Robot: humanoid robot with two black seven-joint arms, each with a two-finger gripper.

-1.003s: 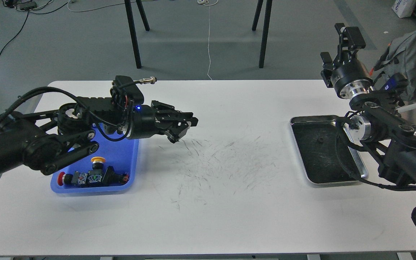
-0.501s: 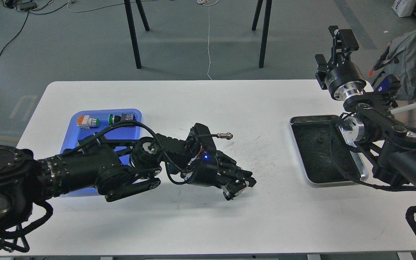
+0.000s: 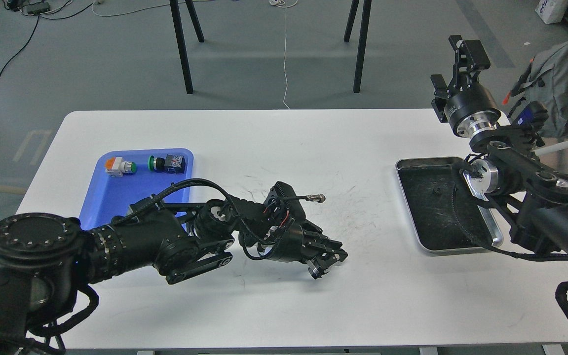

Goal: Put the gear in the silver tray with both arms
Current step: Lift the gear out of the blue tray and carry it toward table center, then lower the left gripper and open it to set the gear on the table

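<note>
The silver tray (image 3: pixel 423 245) lies at the right of the white table, its dark scratched bottom bare except for a tiny dark speck. My left gripper (image 3: pixel 327 261) reaches low over the table's middle, pointing right and down. Its dark fingers are close together, and I cannot tell whether anything sits between them. No gear shows plainly anywhere. My right gripper (image 3: pixel 463 52) is raised beyond the table's far right corner, pointing up and away, its fingers wide open. The right arm's elbow overhangs the tray's right rim.
A blue plastic tray (image 3: pixel 107 197) at the left holds an orange-and-white push button (image 3: pixel 120 166) and a green-and-black one (image 3: pixel 167 162); my left arm covers its near half. Black stand legs (image 3: pixel 181 49) stand on the floor behind the table (image 3: pixel 284 133).
My left arm swung from above the blue tray to the table's middle and came down low, uncovering the tray's far end. In the last half second it barely moved. The right gripper shifted slightly left.
</note>
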